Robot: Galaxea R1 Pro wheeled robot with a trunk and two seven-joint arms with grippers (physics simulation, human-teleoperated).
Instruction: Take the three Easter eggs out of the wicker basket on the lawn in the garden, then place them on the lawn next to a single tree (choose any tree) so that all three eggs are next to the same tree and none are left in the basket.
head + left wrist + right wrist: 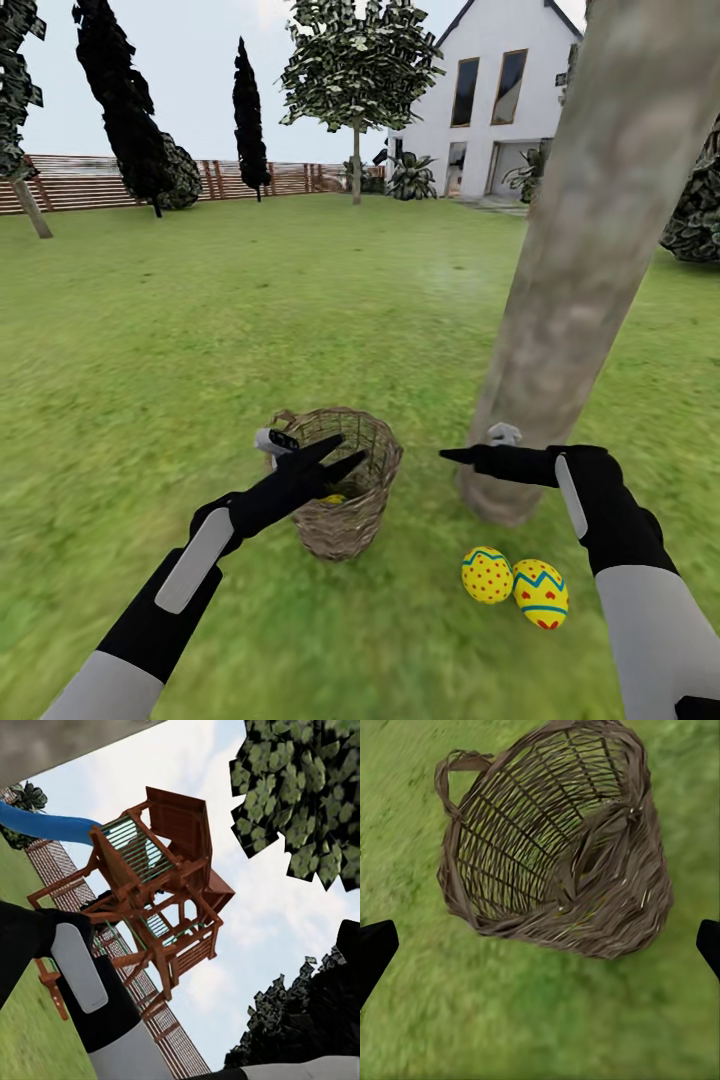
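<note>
The wicker basket [345, 480] is seen upright on the lawn [200, 330], just beside the tree [590, 260]. A yellow patch is glimpsed inside it. Two Easter eggs [514, 588] are laid touching on the grass near the trunk's foot. The left gripper [345, 455] is held spread above the basket, gripping nothing. The right gripper [448, 456] is pointed toward the basket, its fingertips [375, 945] set wide apart.

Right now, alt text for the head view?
Left gripper hovers above the wicker basket on the lawn, a yellow egg glimpsed inside. Two Easter eggs lie beside the tree; the right gripper hovers nearby.
</note>
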